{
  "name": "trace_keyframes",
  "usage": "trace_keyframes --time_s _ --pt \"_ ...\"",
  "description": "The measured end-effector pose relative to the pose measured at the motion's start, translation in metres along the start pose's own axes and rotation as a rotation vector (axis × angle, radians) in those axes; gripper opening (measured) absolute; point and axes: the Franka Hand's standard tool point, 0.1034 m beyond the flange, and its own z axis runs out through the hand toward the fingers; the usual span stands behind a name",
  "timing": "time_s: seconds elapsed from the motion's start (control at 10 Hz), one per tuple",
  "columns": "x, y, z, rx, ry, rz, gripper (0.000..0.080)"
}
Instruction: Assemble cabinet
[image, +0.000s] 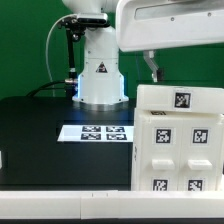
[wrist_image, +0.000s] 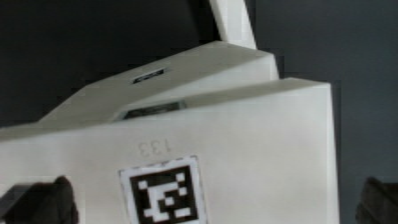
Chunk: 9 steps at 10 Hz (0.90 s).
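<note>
The cabinet (image: 175, 140) is a large white box with several black-and-white tags on its faces. It stands on the black table at the exterior view's right. My gripper (image: 154, 72) hangs just above its top left corner. In the wrist view the cabinet (wrist_image: 231, 110) fills most of the picture, with one tag (wrist_image: 164, 195) facing me. My gripper (wrist_image: 210, 205) is open: the dark fingertips (wrist_image: 36, 200) stand wide apart at either side of the white body, and I see no grip on it. A narrow white strip (wrist_image: 228, 20) runs away beyond the box. Two white knobs show on the cabinet's front.
The marker board (image: 98, 132) lies flat on the table in front of the robot's white base (image: 98, 75). A pale ledge (image: 60, 205) runs along the near edge of the table. A green backdrop stands behind.
</note>
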Motion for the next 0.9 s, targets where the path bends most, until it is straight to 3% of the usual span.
trace_keyframes --time_s 0.1,0.3,0.6,0.9 --pt "0.003 0.004 -0.001 -0.043 0.004 -0.286 0.0797" --pt "0.0 -0.004 -0.001 -0.08 -0.026 -0.599 0.0797" --pt "0.002 0.002 -0.001 -0.083 -0.037 -0.815 0.0797" --pt "0.006 0.007 0.009 -0.1 -0.074 -1.238 0.0797"
